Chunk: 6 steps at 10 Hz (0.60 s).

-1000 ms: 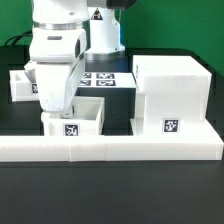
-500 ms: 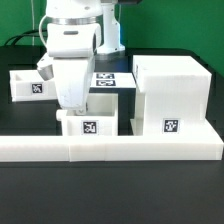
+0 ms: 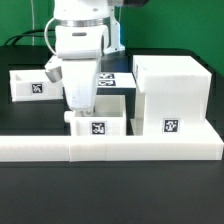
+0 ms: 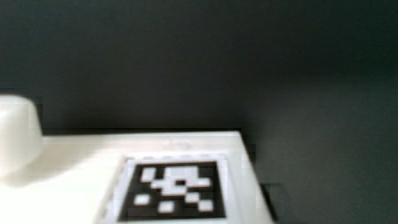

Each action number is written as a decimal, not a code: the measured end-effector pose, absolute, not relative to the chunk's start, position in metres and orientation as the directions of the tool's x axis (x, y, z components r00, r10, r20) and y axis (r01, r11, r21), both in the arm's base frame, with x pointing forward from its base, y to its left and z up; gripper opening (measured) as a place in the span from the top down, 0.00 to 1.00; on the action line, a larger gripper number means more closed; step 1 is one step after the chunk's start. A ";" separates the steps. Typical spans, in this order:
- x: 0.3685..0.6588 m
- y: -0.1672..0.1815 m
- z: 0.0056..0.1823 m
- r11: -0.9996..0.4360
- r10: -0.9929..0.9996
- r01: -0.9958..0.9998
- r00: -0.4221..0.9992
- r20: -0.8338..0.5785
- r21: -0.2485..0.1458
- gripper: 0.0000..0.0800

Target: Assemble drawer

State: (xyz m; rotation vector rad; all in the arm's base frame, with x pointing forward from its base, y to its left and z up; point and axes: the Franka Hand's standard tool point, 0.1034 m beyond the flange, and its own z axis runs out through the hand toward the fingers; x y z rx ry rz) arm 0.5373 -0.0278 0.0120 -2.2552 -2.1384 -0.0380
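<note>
Gripping the front tray (image 3: 114, 124) at its end toward the exterior view's left, the gripper (image 3: 80, 108) reaches straight down from above. Its jaws are clenched on that tray's wall, though the fingertips themselves are sunk out of sight behind the white plastic. The tray is a small open-topped white box with a black-and-white square tag on its front face. It stands upright, just behind the long low L-shaped wall (image 3: 110, 148) and just beside the housing (image 3: 170, 95) on the exterior view's right; whether the two touch I cannot tell. The housing is a large white cube-like block with its own square tag low on the front. A second tray (image 3: 30, 88), also white, open and tagged, sits well apart toward the exterior view's left. Behind the arm, the marker board (image 3: 112, 80) lies flat on the dark table (image 3: 110, 195). The wrist view is blurred: a white face (image 4: 80, 155) bearing a square tag; which part it belongs to I cannot tell.
</note>
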 end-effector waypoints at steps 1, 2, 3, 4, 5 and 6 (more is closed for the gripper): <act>0.539 -0.023 0.012 -0.022 0.999 1.000 0.023 0.033 -0.005 0.95; 0.538 -0.025 0.011 -0.028 0.999 1.000 0.028 0.033 -0.007 0.95; 0.538 -0.026 0.010 -0.030 0.999 1.000 0.030 0.032 -0.008 0.95; 0.537 -0.025 0.010 -0.029 0.999 1.000 0.029 0.033 -0.009 0.95; 0.536 -0.020 0.008 -0.024 0.999 1.000 0.024 0.037 -0.006 0.95; 0.537 -0.017 0.007 -0.023 0.999 1.000 0.023 0.039 -0.003 0.95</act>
